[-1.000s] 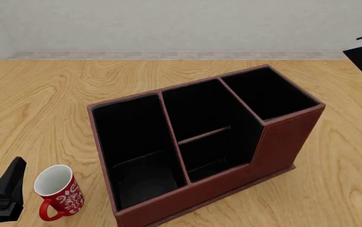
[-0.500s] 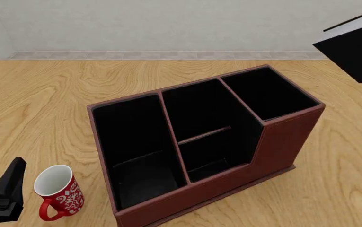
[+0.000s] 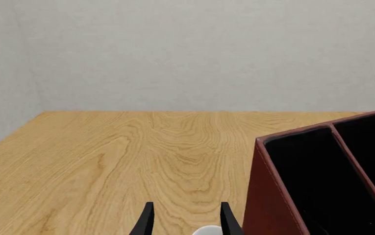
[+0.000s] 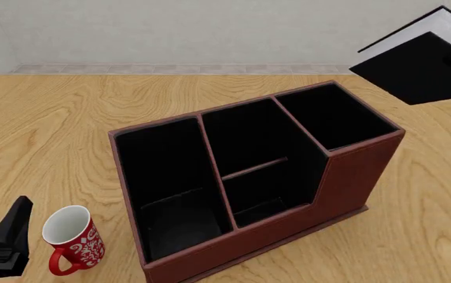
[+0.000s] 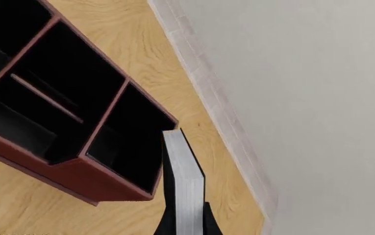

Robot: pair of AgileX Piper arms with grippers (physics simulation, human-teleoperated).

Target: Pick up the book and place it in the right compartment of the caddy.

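The black book (image 4: 418, 68) with its white page block hangs tilted in the air above and to the right of the caddy (image 4: 351, 177), over the table's far right. In the right wrist view my right gripper (image 5: 186, 218) is shut on the book (image 5: 182, 181), whose page edge points toward the caddy's narrow right compartment (image 5: 132, 132). That compartment (image 4: 331, 115) shows nothing inside it in the front view. My left gripper (image 4: 5, 239) rests low at the front left, open with nothing between its fingers (image 3: 146, 220).
A red mug (image 4: 72, 239) with a white pattern stands upright just left of the caddy's front corner, next to the left gripper; its rim (image 3: 207, 230) shows between the left fingers. A grey wall runs along the table's far edge.
The book has moved left into the front view, closer to the caddy's right end. The left arm, the mug and the caddy have not moved.
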